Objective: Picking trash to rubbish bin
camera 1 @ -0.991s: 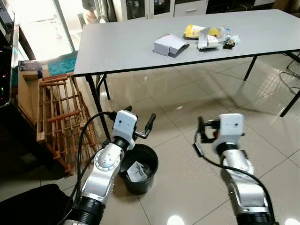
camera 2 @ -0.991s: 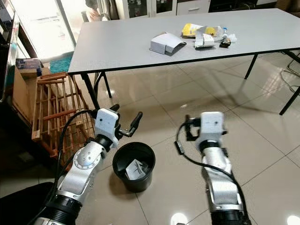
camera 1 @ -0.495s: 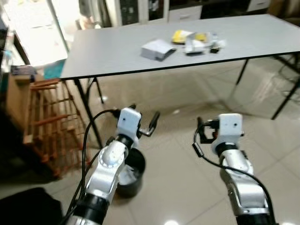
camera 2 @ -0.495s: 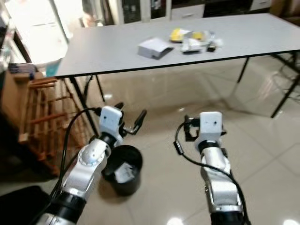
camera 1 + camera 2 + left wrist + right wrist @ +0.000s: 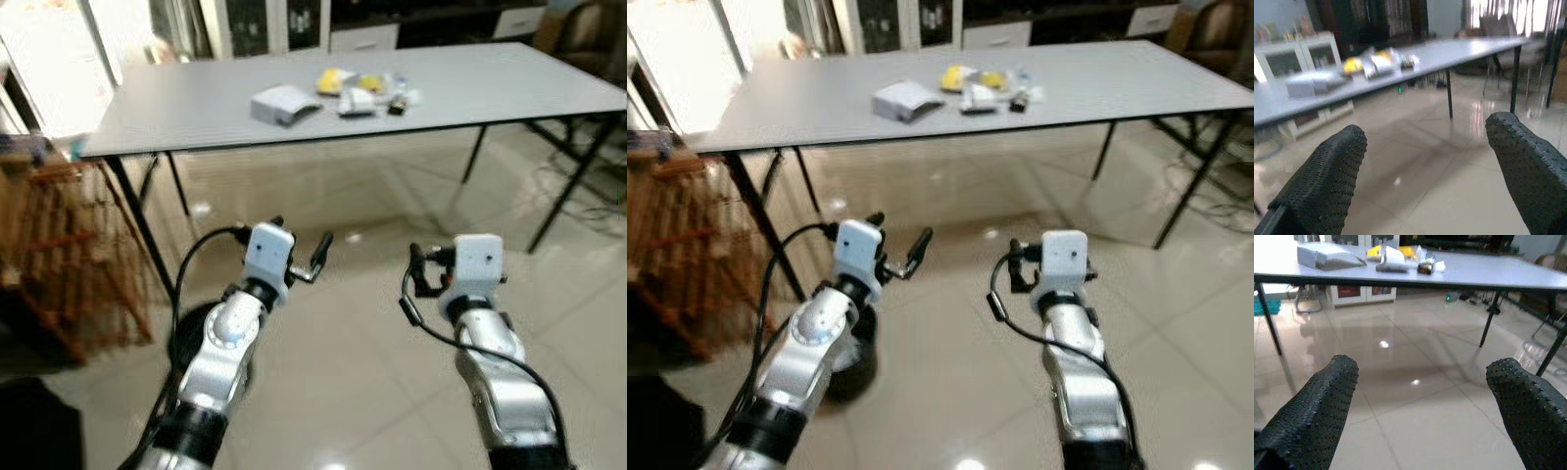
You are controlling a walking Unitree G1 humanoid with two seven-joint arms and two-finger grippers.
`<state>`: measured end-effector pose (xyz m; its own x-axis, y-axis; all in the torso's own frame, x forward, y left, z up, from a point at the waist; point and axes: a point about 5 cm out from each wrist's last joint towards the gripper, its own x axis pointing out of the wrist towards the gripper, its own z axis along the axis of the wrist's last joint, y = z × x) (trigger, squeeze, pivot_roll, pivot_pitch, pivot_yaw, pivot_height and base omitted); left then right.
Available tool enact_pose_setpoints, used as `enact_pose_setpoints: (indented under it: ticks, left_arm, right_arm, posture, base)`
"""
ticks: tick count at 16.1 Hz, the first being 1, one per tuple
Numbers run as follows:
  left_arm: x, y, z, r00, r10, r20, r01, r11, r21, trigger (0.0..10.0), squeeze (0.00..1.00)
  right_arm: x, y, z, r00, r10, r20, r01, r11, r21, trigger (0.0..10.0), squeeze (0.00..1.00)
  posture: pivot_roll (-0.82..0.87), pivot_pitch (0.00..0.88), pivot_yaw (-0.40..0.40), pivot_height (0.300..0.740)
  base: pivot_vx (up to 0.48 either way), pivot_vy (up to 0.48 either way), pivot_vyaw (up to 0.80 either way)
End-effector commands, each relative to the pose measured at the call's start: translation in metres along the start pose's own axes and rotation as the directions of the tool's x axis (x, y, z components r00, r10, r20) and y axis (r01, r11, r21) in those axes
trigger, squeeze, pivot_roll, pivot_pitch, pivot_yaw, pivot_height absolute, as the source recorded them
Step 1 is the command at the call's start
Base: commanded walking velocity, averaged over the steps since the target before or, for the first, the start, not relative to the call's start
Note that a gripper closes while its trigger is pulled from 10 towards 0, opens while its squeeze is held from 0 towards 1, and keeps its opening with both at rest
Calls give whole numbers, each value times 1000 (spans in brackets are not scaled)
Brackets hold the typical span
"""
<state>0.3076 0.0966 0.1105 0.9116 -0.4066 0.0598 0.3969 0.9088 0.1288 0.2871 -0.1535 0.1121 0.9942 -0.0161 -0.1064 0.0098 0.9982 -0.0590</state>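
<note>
- No text, label, brand, number or sign can be read anywhere.
- The packets on the bench (image 5: 294, 108) are too blurred and too small to show any print.

We saw the trash (image 5: 960, 91) lying in a loose cluster on top of the grey table (image 5: 1136, 83): a flattened grey-white box (image 5: 904, 100) towards our left, then yellow wrappers (image 5: 958, 76) and white crumpled packets (image 5: 980, 96) beside a small dark item (image 5: 1019, 103). The black bin (image 5: 186, 333) stood upright on the floor below, mostly hidden behind our left arm.
</note>
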Motion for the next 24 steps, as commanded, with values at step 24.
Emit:
enact_pose_setpoints:
  ticks: [24]
  left_arm:
    - [9, -1, 6, 1000, 6, 22, -6, 1000, -1, 10000, 0]
  right_arm:
    - [8, 12, 3, 999, 39, -5, -39, 999, -9, 10000, 0]
  posture:
    - [-56, 20, 25, 740]
  base:
    - [0, -15, 509]
